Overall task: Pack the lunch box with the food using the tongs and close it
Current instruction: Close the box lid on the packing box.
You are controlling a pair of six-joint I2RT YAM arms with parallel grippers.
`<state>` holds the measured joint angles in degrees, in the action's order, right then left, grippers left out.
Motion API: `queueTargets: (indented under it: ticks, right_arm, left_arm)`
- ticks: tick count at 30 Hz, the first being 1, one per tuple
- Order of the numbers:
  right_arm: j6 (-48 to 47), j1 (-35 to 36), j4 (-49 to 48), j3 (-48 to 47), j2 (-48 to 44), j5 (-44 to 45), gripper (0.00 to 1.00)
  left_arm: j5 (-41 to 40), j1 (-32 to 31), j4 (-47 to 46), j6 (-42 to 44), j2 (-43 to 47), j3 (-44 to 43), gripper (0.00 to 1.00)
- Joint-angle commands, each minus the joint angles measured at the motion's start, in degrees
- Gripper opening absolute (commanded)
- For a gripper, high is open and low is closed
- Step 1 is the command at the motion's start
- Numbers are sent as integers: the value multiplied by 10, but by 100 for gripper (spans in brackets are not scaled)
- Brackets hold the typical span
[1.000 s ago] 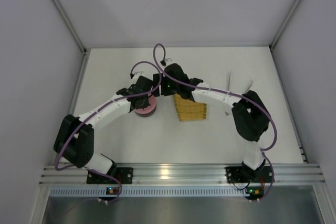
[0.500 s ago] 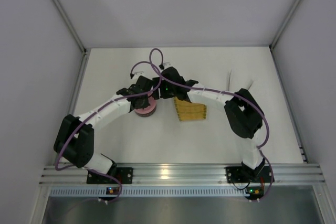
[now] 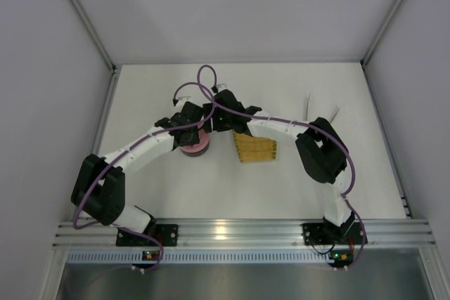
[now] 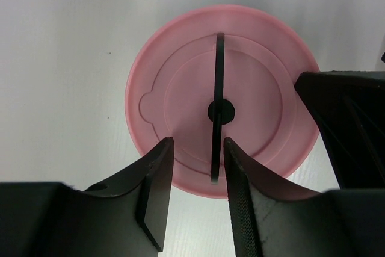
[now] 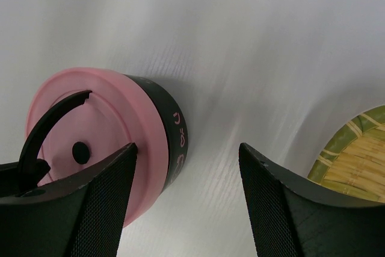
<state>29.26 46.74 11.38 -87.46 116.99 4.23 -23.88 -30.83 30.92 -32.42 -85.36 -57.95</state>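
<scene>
Closure looks done: the lid (image 4: 180, 88) sits flat on the lunch box (image 5: 175, 129), just left of the woven tray (image 5: 355, 148). The left gripper (image 4: 197, 144) hovers above, jaws narrowly parted about the black handle (image 4: 219, 70), gripping nothing; the right gripper (image 5: 186, 148) gapes wide beside it, empty. The plastic lid looks light and slick, so that stiff handle seems the surest hold

The left arm (image 3: 140, 149) and right arm (image 3: 281, 128) meet over the lunch box (image 3: 195, 147).
</scene>
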Motion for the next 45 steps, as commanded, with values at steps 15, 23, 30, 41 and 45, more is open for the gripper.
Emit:
queueTargets:
  ticks: [15, 23, 30, 41, 45]
  right_arm:
    - [-13, 12, 42, -13, -4, 16, 67]
    - [-17, 13, 54, -37, -4, 12, 67]
    - [-17, 13, 57, -33, -7, 12, 67]
    - [-19, 13, 52, -34, -23, 8, 68]
    - [-21, 14, 51, -33, -33, 6, 67]
  left_arm:
    - [-20, 0, 29, 27, 106, -53, 64]
    - [-73, -1, 62, 8, 114, -81, 65]
    - [-116, 2, 68, -20, 117, -55, 60]
    - [-110, 9, 49, -32, 111, -11, 53]
    - [-114, 10, 42, -33, 123, -2, 54]
